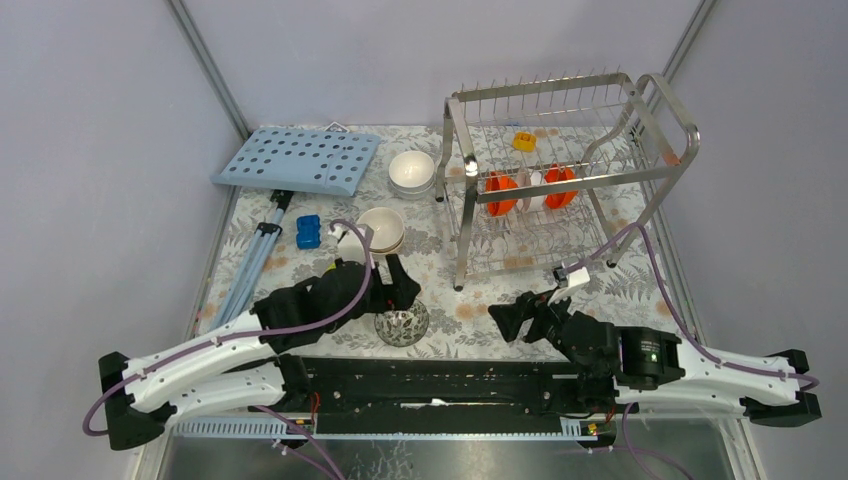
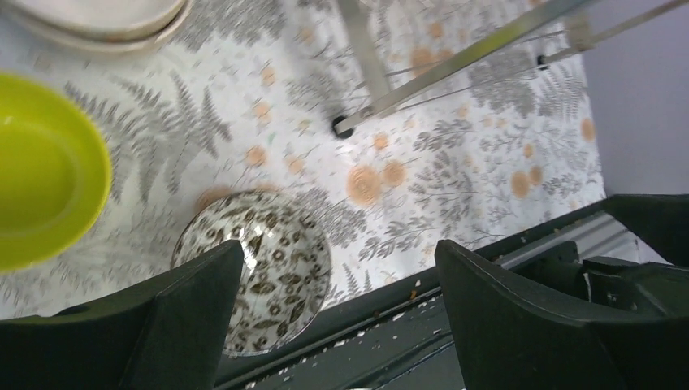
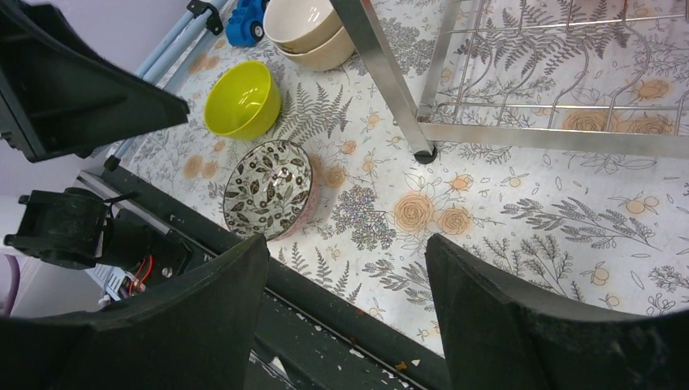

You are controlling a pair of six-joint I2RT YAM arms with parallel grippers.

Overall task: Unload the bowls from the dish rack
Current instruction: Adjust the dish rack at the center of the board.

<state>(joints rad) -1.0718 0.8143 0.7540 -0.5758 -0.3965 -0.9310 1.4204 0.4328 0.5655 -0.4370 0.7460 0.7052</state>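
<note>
The steel wire dish rack (image 1: 640, 110) stands at the back right, holding two orange-red bowls (image 1: 502, 193) upright with a white one (image 1: 531, 186) between them. The black-and-white speckled bowl (image 1: 401, 326) (image 2: 260, 276) (image 3: 268, 188) rests on the cloth by the near edge. My left gripper (image 1: 398, 285) (image 2: 337, 248) hovers high above it, open and empty. A lime-green bowl (image 3: 242, 99) (image 2: 41, 171) sits to its left, hidden under the left arm in the top view. Stacked cream bowls (image 1: 382, 230) and a white bowl (image 1: 411, 172) stand farther back. My right gripper (image 1: 510, 318) (image 3: 345, 244) is open and empty, in front of the rack.
A light-blue perforated board (image 1: 298, 160) lies at the back left, with a small blue block (image 1: 308, 232) and a folded blue-grey stand (image 1: 255, 260) near it. A yellow-orange clip (image 1: 524, 141) sits in the rack. The rack's foot (image 3: 422, 153) stands near the speckled bowl. A black rail (image 1: 440, 380) runs along the near edge.
</note>
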